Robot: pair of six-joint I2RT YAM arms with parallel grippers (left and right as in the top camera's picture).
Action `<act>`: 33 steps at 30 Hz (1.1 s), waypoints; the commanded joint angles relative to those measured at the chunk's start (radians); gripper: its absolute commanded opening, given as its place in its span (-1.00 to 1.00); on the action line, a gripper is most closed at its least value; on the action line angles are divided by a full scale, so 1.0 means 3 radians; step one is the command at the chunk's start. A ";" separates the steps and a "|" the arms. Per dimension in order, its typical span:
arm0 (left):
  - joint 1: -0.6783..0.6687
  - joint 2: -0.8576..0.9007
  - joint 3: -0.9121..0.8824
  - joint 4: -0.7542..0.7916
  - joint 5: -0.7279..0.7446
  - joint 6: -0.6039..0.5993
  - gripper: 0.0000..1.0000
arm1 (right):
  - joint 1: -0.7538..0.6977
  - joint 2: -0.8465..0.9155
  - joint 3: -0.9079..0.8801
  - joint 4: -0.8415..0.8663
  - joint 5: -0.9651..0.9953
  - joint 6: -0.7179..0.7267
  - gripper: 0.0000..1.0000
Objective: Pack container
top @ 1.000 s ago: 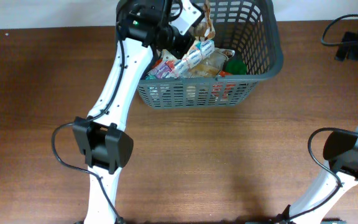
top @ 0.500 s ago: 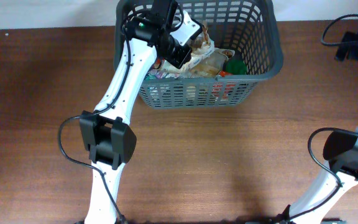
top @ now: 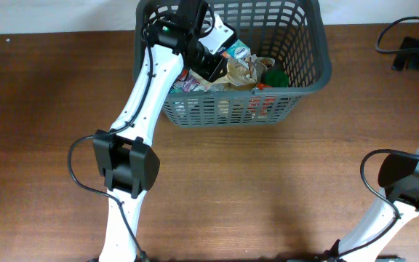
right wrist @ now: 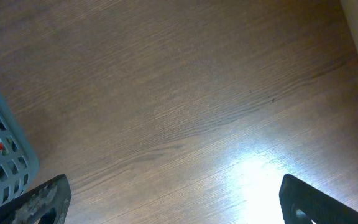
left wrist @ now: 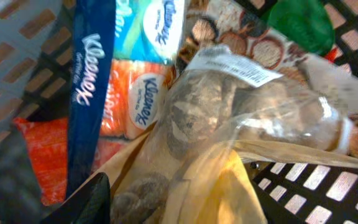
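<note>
Even overhead light, glare on the table (right wrist: 253,180), left wrist view blurred.

The word "Kleenex" is printed in white on the dark blue band (left wrist: 87,81) of a tissue pack that lies by the grey wall of the basket (left wrist: 17,56). The same word is seen on the orange pack (left wrist: 143,102) just beside it and on the light blue pack (left wrist: 160,25). Small print is carried on a white sticker (left wrist: 241,68) on the clear bag (left wrist: 229,118), but it cannot be read.
</note>
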 commanded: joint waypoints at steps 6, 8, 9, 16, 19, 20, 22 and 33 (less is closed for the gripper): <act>0.0146 -0.0713 0.0740 -0.0088 -0.0065 0.0003 0.53 | -0.0009 0.0028 -0.0017 0.0010 -0.0029 0.0029 0.98; 0.0206 -0.0882 0.0785 -0.0144 -0.0123 0.0003 0.56 | -0.0009 0.0028 -0.0017 0.0010 -0.0029 0.0029 0.98; 0.0239 -0.0965 0.0786 -0.0201 -0.0149 0.0004 0.58 | -0.0009 0.0028 -0.0017 0.0010 -0.0029 0.0029 0.97; 0.0487 -0.1464 0.0786 -0.0924 -0.0174 0.0001 0.74 | -0.0009 0.0028 -0.0017 0.0010 -0.0028 0.0029 0.98; 0.0557 -0.1670 0.0786 -0.1199 -0.0169 0.0001 0.74 | -0.0009 0.0028 -0.0017 0.0010 -0.0029 0.0029 0.97; 0.0562 -0.1755 0.0786 -0.1286 -0.0170 0.0001 0.74 | -0.0009 0.0028 -0.0017 0.0010 -0.0029 0.0029 0.98; 0.0562 -0.1910 0.0786 -0.1431 -0.0170 0.0001 0.74 | -0.0009 0.0028 -0.0017 0.0010 -0.0029 0.0029 0.98; 0.0562 -0.2884 0.0694 -0.1654 -0.0229 -0.0303 0.74 | -0.0010 0.0028 -0.0017 0.0010 -0.0029 0.0029 0.98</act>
